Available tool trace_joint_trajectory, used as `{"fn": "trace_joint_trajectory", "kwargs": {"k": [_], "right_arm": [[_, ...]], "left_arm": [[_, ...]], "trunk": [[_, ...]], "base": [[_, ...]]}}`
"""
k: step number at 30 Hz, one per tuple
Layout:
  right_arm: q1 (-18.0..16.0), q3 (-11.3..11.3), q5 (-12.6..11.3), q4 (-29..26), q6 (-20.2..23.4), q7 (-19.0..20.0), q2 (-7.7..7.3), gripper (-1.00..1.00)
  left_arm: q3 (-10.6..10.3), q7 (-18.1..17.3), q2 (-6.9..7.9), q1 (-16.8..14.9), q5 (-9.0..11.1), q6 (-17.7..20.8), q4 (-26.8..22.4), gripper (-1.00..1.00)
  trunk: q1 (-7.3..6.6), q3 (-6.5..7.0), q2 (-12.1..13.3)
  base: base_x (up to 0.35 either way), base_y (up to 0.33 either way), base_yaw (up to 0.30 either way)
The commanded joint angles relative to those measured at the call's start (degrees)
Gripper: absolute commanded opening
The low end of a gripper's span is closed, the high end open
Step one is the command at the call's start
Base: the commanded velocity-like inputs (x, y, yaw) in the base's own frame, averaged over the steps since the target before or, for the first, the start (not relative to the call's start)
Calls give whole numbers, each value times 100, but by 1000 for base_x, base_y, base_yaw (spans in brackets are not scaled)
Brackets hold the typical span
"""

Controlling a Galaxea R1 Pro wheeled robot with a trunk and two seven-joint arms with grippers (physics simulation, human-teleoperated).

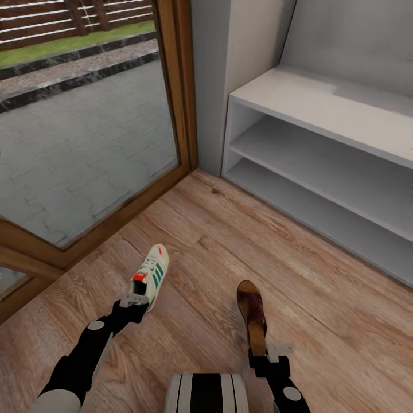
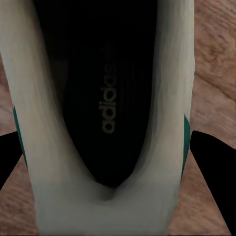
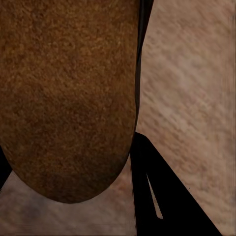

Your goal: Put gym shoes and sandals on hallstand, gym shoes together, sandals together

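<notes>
In the head view we are looking down on the floor (image 1: 321, 321) of wood-grain planks; the left gripper (image 1: 133, 303) is grasping a gym shoe (image 1: 152, 276) at its heel end, the cream upper with green side stripes and red-orange patches pointing away from us toward a glass door (image 1: 86, 132) in a wooden frame; the right gripper (image 1: 269, 351) is clenching on a sandal (image 1: 252, 312) by one end, the brown sandal held sole down and reaching away toward the rack (image 1: 321, 166); the two shoes are lying well apart from each other, the gym shoe at the left and the sandal at the right, and whether either is touching the planks we cannot tell; the white rack is standing at the upper right against the wall, its top and two open shelves bare; in the left wrist view the gym shoe (image 2: 105, 118) is sitting between the two dark fingers (image 2: 214, 167), its black insole and printed brand name facing the camera; in the right wrist view the sandal (image 3: 69, 98) is showing a brown suede-like face, with one dark finger (image 3: 157, 191) just beside its rounded end.
</notes>
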Motion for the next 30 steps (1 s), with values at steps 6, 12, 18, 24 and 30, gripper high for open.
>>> {"fn": "trace_joint_trajectory", "kwargs": {"k": [6,12,18,24,30], "right_arm": [[4,27,46,25,-8,-161,-125,-100],[11,37,43,125,-64,-243,-386,-100],[17,38,37,552,-574,-251,-613,-100],[23,31,32,1316,-1428,-246,-735,-100],[24,33,17,2178,-2238,-234,-821,-100]], "left_arm": [[293,120,61,422,-18,-418,-6,-100],[455,300,61,779,-22,-893,1,-100],[487,642,30,1025,-8,-1392,232,-100],[499,1028,21,1086,13,-1930,848,-100],[508,1677,39,1112,36,-2451,1775,-100]], "trunk": [[-16,182,7],[-32,368,15],[-47,554,23],[-62,739,31],[-78,925,39]], "base": [[0,0,-1],[0,0,-35],[0,0,-56],[0,0,-54],[0,0,-55]]}}
